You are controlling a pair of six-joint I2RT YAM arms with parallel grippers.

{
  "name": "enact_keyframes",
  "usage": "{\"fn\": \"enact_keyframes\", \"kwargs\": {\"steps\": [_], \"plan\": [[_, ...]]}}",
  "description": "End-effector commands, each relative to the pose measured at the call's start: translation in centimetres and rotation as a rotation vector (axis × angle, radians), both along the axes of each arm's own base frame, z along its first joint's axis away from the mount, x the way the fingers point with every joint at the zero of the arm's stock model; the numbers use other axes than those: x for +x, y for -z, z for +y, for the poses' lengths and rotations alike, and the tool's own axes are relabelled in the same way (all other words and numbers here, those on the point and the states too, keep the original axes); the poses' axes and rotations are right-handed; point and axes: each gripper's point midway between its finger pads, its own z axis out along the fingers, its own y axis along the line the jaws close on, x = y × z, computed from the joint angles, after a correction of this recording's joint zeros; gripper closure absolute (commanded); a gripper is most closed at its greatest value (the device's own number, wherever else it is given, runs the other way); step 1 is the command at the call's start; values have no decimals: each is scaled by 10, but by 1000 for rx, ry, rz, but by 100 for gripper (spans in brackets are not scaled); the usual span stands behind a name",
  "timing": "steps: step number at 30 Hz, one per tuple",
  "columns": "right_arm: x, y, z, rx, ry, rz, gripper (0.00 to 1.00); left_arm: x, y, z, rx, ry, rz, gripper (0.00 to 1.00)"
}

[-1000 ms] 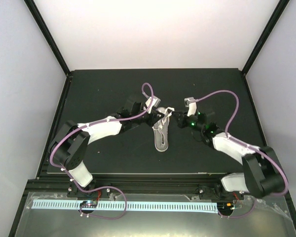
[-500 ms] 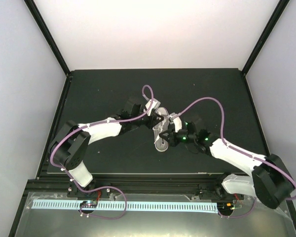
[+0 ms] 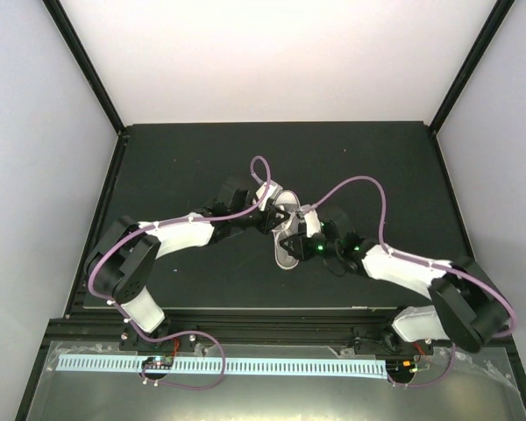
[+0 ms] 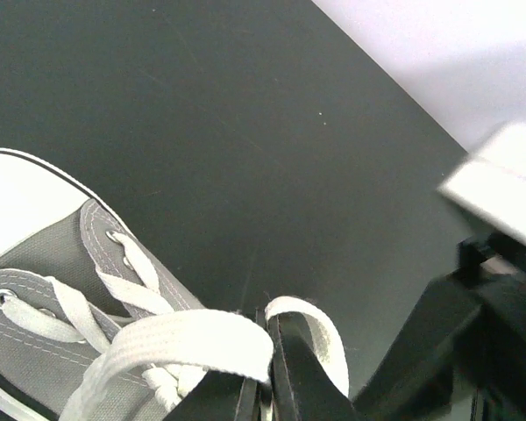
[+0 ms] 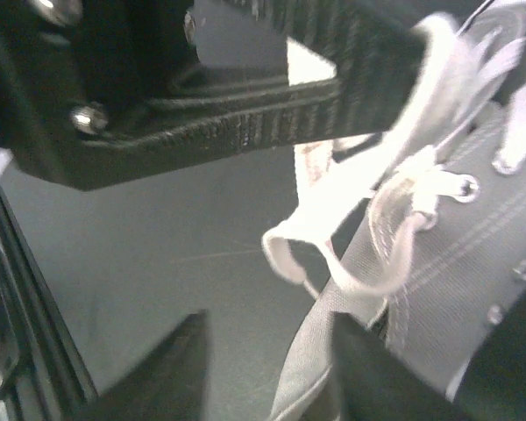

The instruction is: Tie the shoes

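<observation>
The grey sneaker (image 3: 287, 250) lies mid-table with its white toe towards the back wall. In the left wrist view its grey canvas (image 4: 44, 351) and white laces (image 4: 123, 294) fill the lower left. My left gripper (image 3: 270, 219) (image 4: 268, 377) is shut on a white lace loop (image 4: 320, 329) beside the shoe. My right gripper (image 3: 300, 240) (image 5: 272, 377) is open at the shoe's right side, a grey canvas edge (image 5: 311, 360) between its fingers. A loose lace loop (image 5: 320, 237) hangs just beyond them.
The black mat (image 3: 184, 167) covers the table, with white walls behind and at both sides. The left gripper's black body (image 5: 228, 96) fills the top of the right wrist view. Purple cables (image 3: 355, 184) arc over both wrists.
My right arm has swung in from the shoe's far right to its near right side, close against it. The left gripper stays shut on the lace. The shoe has stayed as it lay.
</observation>
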Motion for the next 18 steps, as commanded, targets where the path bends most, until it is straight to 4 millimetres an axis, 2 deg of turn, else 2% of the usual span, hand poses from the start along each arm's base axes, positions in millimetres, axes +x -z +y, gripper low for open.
{"fn": "enact_keyframes", "kwargs": {"steps": [1, 3, 5, 8, 10, 18], "plan": [[3, -29, -20, 14, 80, -141, 48, 2, -21, 0, -41, 13, -67, 98], [0, -37, -31, -5, 106, -171, 37, 3, -21, 0, -38, 9, -66, 98], [1, -40, -42, -21, 142, -186, 30, 3, -22, 0, -40, 10, -66, 98], [12, -42, -56, 4, 181, -192, 26, 3, -24, -1, -44, 12, -71, 98], [18, -42, -56, 38, 166, -190, 25, 3, -24, 0, -45, 11, -71, 98], [28, -49, -18, 119, -39, -257, 22, 3, -25, 0, -41, 7, -70, 99]]}}
